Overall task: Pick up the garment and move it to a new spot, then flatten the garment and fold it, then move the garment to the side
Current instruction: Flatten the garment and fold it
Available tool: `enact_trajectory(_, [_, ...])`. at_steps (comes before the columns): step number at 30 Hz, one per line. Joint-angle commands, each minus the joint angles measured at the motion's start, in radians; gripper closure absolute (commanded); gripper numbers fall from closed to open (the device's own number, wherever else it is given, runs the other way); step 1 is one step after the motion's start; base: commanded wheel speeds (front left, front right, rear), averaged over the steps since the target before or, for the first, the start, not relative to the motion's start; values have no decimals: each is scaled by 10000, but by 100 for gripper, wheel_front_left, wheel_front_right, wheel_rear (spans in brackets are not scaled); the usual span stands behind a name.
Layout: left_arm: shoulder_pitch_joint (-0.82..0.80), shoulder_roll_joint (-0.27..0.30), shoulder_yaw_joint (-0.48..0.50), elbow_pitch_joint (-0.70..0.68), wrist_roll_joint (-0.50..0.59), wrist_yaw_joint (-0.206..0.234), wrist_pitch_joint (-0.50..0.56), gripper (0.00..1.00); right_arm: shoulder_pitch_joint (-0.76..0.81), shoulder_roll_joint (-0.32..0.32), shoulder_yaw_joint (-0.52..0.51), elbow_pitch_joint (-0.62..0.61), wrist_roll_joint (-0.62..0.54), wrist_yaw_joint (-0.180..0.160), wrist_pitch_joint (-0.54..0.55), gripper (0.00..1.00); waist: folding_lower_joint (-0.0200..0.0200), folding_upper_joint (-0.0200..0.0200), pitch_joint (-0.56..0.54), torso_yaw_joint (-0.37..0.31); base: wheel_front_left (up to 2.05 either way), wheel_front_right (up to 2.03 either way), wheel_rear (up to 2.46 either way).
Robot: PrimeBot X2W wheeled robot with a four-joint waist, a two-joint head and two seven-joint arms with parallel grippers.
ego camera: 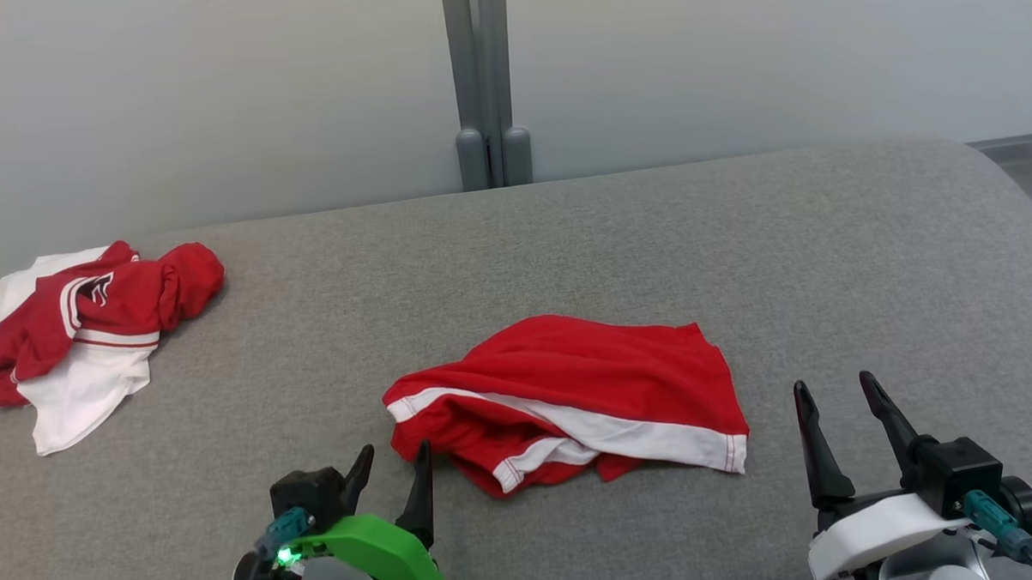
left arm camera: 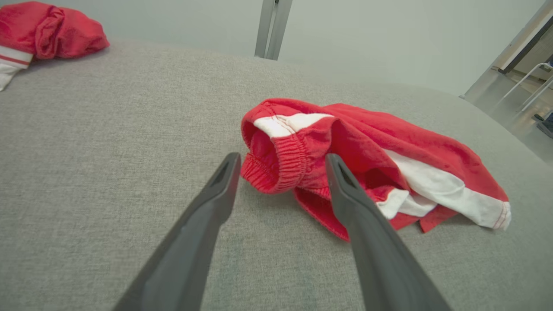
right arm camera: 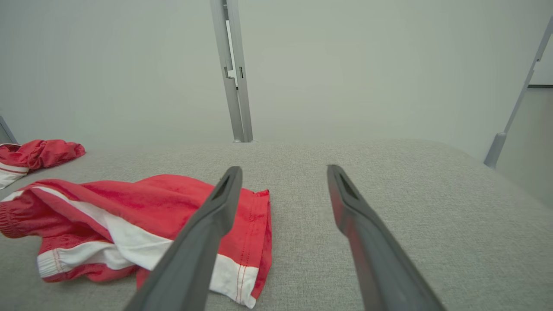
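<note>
Red shorts with white side stripes [ego camera: 571,400] lie crumpled in the middle of the grey surface [ego camera: 738,256]. My left gripper [ego camera: 393,470] is open just left of their elastic waistband [left arm camera: 281,166], which sits between the finger tips in the left wrist view; the gripper [left arm camera: 283,166] holds nothing. My right gripper [ego camera: 837,399] stands open to the right of the shorts' hem, apart from it. In the right wrist view the shorts [right arm camera: 129,216] lie left of the open gripper [right arm camera: 285,177], partly behind its left finger.
A second heap of red and white clothing [ego camera: 80,331] lies at the far left edge of the surface, also seen as the heap [left arm camera: 47,34] and the heap [right arm camera: 34,155]. A grey post [ego camera: 485,85] stands against the pale wall behind. The surface curves down at the right.
</note>
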Motion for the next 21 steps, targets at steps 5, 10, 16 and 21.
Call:
enact_trajectory(5, [-693, 41, -197, 953, -908, 198, 171, 0, -154, -31, -98, 18, -59, -10, -31, 0, 0, 0, 258, -499, 0, 0, 0])
enact_trajectory(10, [-1149, 39, -239, 1426, -1954, -78, -74, 0, -187, -33, -211, 60, -86, -10, -31, 0, 0, 0, 368, -737, 0, 0, 0])
enact_trajectory(16, [-1437, 39, -615, 1392, -2469, -599, -459, 100, -209, -33, -280, 59, -34, -10, -31, 0, 0, 0, 393, -795, 0, 0, 0])
enact_trajectory(21, [-911, 91, -1125, 702, -2722, -1021, -376, 100, -127, -33, -394, 55, 7, -10, -31, 0, 0, 0, 356, -670, 0, 0, 0])
